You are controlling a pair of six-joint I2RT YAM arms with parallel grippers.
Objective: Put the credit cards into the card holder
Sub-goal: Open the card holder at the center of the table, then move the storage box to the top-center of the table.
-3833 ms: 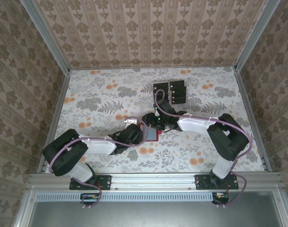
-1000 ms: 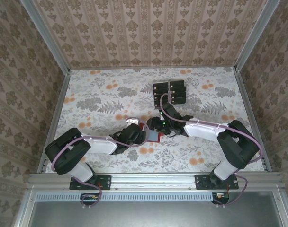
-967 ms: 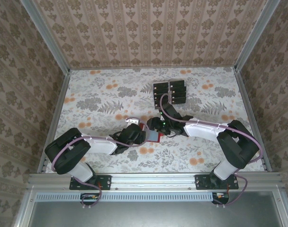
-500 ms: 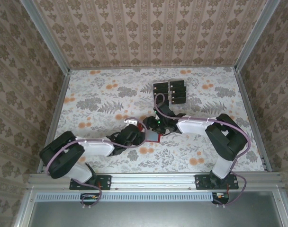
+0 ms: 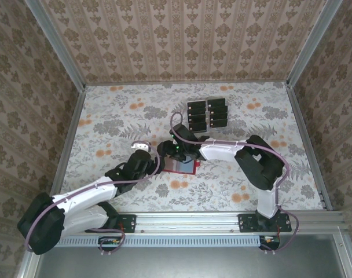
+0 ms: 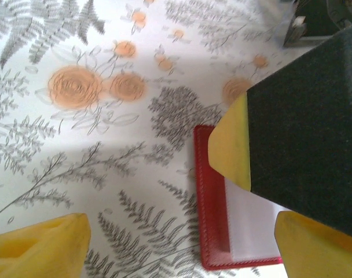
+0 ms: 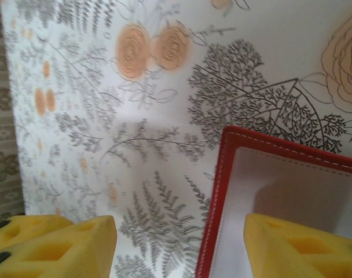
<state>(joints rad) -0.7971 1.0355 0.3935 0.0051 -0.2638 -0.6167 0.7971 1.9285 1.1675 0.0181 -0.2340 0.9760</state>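
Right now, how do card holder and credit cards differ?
Colour: the card holder is red with a pale inside; the credit cards are dark. Number: one card holder, several credit cards in two columns. Place: the card holder lies in the middle, the credit cards farther back. Both are rectangular.

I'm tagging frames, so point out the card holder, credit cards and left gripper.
card holder (image 6: 208, 202): left wrist view, red left border.
credit cards (image 5: 216, 114): top view, right column of the group.
left gripper (image 6: 179, 243): left wrist view, midway between fingertips.

The card holder (image 5: 180, 166) lies on the table (image 5: 106, 121), credit cards (image 5: 208, 113) behind it
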